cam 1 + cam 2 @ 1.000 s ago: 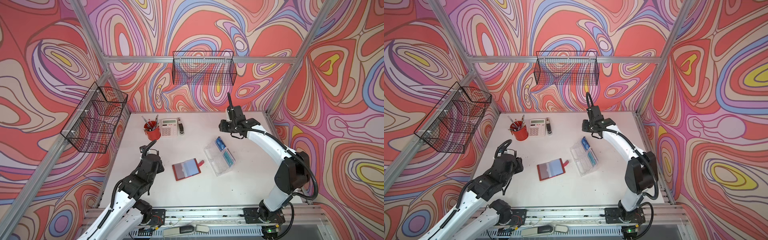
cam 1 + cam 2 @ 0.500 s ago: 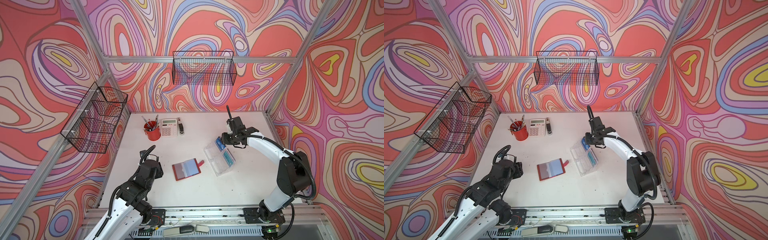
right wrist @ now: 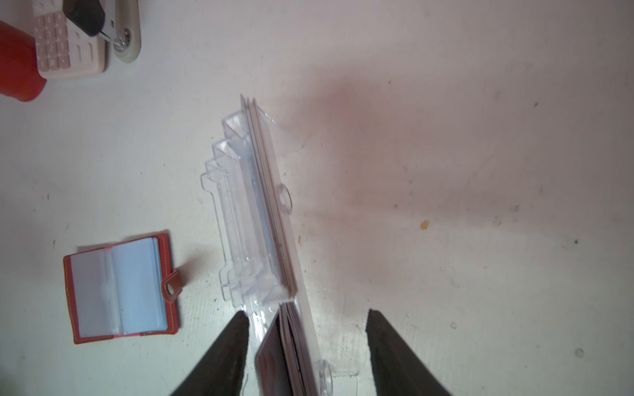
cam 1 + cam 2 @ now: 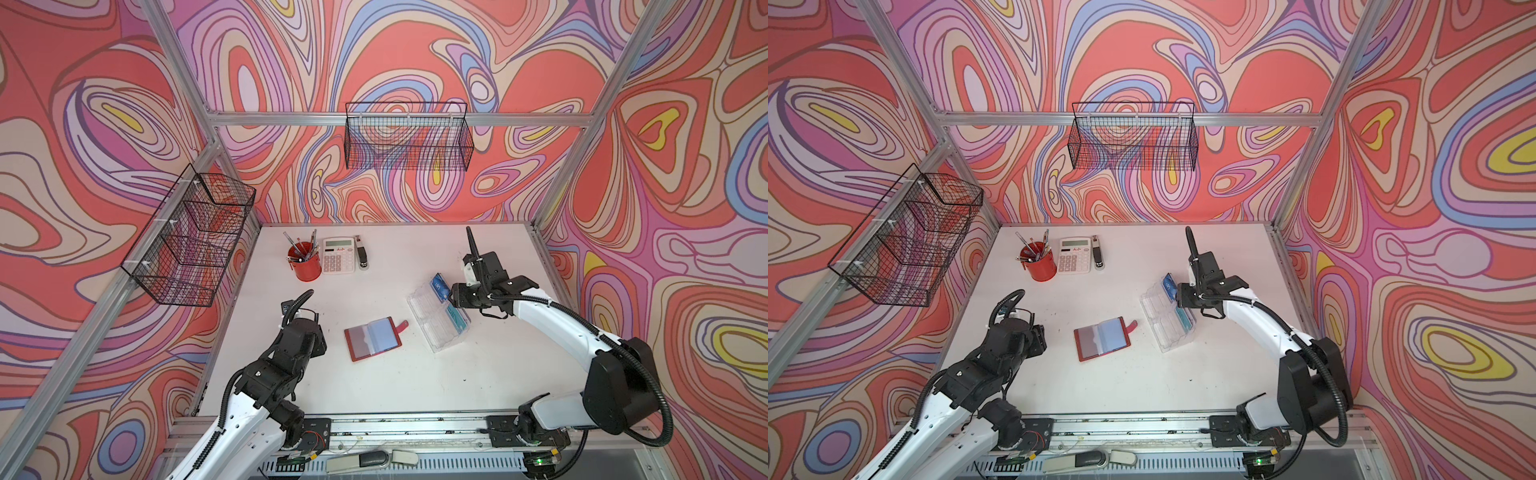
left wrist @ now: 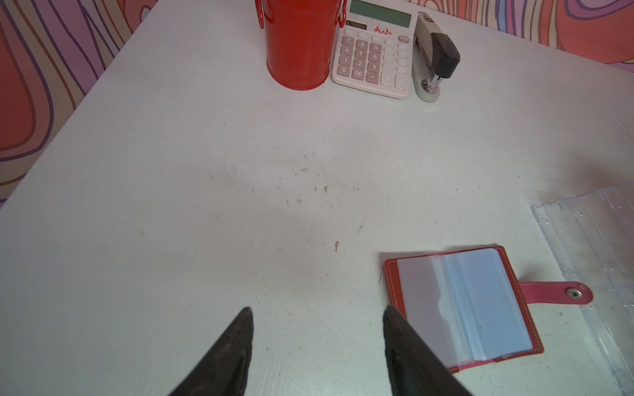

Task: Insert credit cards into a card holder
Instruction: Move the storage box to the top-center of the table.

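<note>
While left gripper [image 5: 316, 310] and right gripper [image 3: 307, 312] gape empty, the card holder [image 4: 372, 338] lies open — tab [image 4: 402, 325] toward the stand [image 4: 432, 332].

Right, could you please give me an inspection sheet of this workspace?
Surface: white table, scuffed and speckled.
Job's things: red leather-look folding card holder lies open, flat; blue and teal plastic credit cards stand in clear acrylic tiered stand.
Clutter: red pen cup, pink-keyed calculator, stapler at the far edge.
Tools: left tool open, near the holder; right tool open, straddling the stand's cards.
Cables: black corrugated hoses along both arms.
Surroundings: two black wire baskets on swirl-patterned walls.
</note>
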### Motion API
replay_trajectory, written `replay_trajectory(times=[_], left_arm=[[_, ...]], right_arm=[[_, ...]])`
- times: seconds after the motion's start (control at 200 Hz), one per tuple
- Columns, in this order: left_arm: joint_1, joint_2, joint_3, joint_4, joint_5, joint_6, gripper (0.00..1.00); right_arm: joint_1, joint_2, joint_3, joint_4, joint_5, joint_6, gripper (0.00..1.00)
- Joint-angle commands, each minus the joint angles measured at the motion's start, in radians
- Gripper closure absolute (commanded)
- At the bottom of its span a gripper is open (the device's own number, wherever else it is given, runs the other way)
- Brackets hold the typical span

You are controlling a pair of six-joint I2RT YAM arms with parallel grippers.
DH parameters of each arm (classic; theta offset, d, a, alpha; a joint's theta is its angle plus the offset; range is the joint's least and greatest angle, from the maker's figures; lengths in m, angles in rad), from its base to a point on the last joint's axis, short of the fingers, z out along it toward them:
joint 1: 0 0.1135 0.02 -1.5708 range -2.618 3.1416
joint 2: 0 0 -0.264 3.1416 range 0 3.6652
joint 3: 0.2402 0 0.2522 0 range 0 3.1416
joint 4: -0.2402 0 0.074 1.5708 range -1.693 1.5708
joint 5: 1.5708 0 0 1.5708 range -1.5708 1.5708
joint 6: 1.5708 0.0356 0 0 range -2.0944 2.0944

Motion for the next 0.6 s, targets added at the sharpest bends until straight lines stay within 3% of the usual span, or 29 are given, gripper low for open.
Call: replay_trajectory(times=[0.0,0.23,0.596], left_arm=[[-0.001,-0.015,-0.008,-0.031,-0.021,-0.003,0.38],[-0.001,-0.013,-0.008,-0.031,-0.024,-0.005,0.38],[-0.001,-0.012,-0.007,-0.032,-0.027,-0.007,0.38]], right_arm=[[-0.006,-0.064,-0.038,-0.012,-0.031,-0.002,0.40],[-0.006,-0.116,-0.092,-0.013,-0.042,0.020,0.40],[-0.006,-0.088,-0.171,0.042,-0.049,0.090,0.68]])
